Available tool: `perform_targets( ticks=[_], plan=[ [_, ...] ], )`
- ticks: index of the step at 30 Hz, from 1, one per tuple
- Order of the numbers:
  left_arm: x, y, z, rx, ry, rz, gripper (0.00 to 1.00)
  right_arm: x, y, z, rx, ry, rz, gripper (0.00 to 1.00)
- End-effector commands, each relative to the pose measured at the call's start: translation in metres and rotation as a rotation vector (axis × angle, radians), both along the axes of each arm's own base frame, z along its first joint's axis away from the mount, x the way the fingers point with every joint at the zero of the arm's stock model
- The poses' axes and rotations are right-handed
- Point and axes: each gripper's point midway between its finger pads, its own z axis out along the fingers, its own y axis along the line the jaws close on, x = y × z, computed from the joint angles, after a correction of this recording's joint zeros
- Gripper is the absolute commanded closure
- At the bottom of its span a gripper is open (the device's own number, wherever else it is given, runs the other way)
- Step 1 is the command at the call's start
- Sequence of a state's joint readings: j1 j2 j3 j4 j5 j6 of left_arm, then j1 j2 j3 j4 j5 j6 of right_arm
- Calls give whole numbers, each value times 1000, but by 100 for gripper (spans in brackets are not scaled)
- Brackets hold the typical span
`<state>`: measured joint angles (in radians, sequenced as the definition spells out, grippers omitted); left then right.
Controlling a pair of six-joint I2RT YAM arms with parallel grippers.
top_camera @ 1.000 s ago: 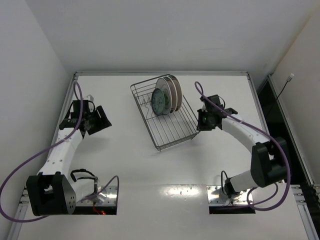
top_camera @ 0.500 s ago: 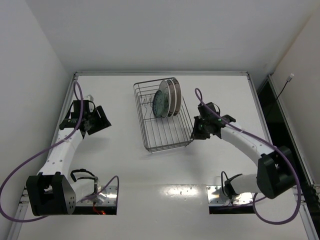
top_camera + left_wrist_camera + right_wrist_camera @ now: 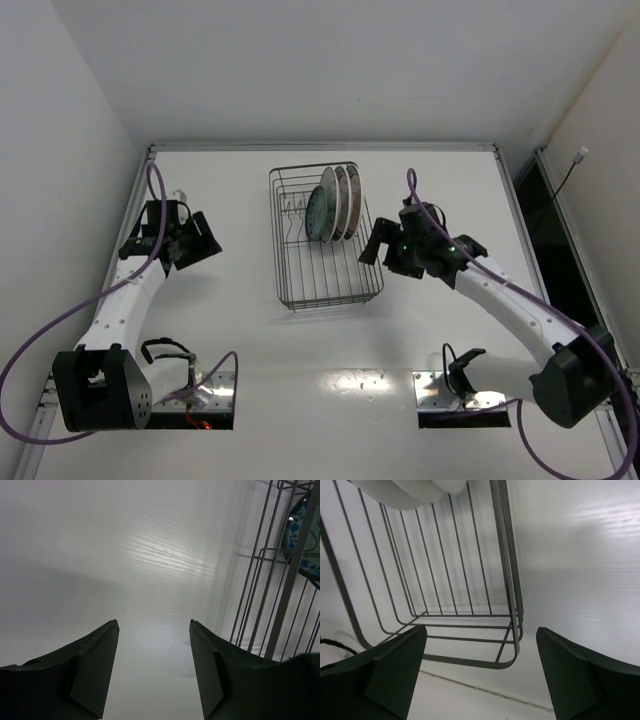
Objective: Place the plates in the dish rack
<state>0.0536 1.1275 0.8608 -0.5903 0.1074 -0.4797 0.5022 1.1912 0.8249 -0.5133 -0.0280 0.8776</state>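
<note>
The dish rack (image 3: 325,262), a dark wire basket, sits mid-table, square to the table edges. The plates stand upright in its far half: a teal patterned plate (image 3: 317,213) on the left, pale plates (image 3: 346,199) to its right. My right gripper (image 3: 373,248) is open just off the rack's right side, holding nothing. In the right wrist view the right gripper (image 3: 481,629) is spread wide, the rack's corner wire (image 3: 507,595) lies ahead of it, and a pale plate's edge (image 3: 415,490) shows at the top. My left gripper (image 3: 207,238) is open and empty, well left of the rack.
In the left wrist view the left gripper (image 3: 154,621) faces bare white tabletop, with the rack's wires (image 3: 272,590) and the teal plate (image 3: 300,535) at the right edge. White walls enclose the table (image 3: 240,340) on the left, back and right.
The rack has swung from skewed to square with the table. My right gripper, shut at the rack's right edge before, has opened and let go. The left arm has not moved.
</note>
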Motion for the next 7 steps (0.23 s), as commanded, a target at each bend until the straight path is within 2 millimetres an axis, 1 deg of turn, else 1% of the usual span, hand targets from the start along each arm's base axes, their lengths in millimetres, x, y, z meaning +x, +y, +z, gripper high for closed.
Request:
perform_targets(
  ticks=[1,2,3,4,5,7],
  plan=[
    [2,1,10,6,-39,7,44,34,-14,67,-58,-204,-69,11],
    [2,1,10,6,-39,7,44,36,-26,70,-125,-217,-91,11],
    [2,1,10,6,-39,7,44,39,-36,75,-148,-224,-126,8],
    [2,1,10,6,-39,7,44,39,-41,85,-154,-247,-145,2],
    [2,1,10,6,-39,7,44,43,-48,92,-168,-272,-170,2],
    [2,1,10,6,-39,7,44,45,-59,99,-174,-297,-209,2]
  ],
)
